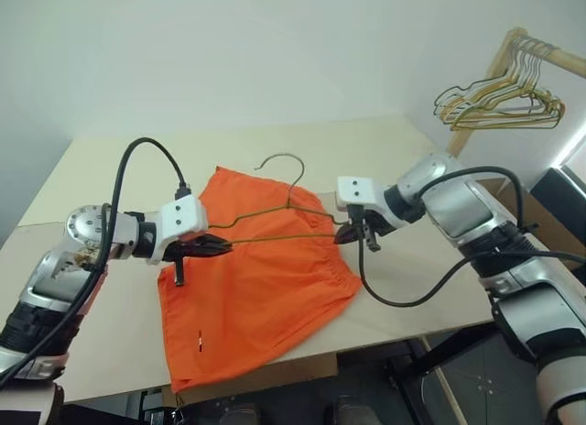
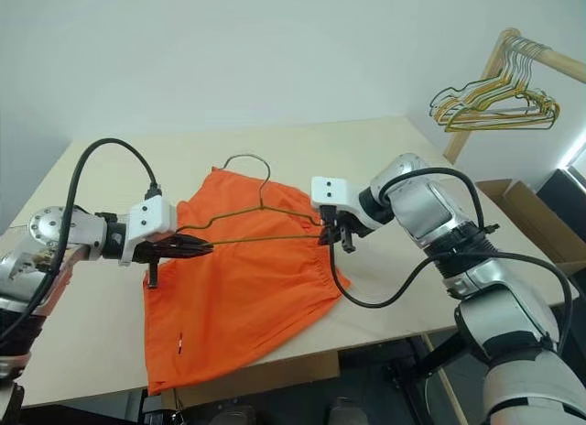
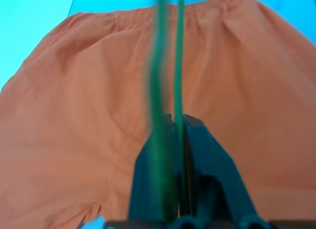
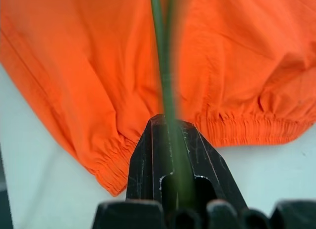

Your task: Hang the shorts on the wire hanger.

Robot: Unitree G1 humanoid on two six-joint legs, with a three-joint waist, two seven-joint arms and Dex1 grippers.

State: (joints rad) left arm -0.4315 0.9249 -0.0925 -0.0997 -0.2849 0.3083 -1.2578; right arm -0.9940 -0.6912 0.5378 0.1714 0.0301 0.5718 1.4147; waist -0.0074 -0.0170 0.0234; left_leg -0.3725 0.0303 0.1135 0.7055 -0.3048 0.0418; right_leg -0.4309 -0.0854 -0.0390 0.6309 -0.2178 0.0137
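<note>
**Hanger gripped at both ends above the shorts**

Clamping one shoulder end of the wire hanger (image 1: 275,225) with the left gripper (image 1: 222,246), fingers (image 3: 207,165) pressing together on the thin wire running up between them. Pinching the opposite shoulder end with the right gripper (image 1: 351,231), fingers (image 4: 148,160) closing tight around the wire. Holding the hanger stretched between the two grippers, its triangle roughly level and raised just above the fabric, hook curving away toward the far side of the worktop (image 1: 385,150). Lying flat beneath it on the worktop, the orange shorts (image 1: 247,297), spreading out under both grippers, with the gathered waistband near the right gripper and one edge hanging slightly over the near worktop rim. Hanging well apart at the far right, a bunch of gold and green hangers (image 1: 504,100) on a wooden rail (image 1: 549,51).
</note>
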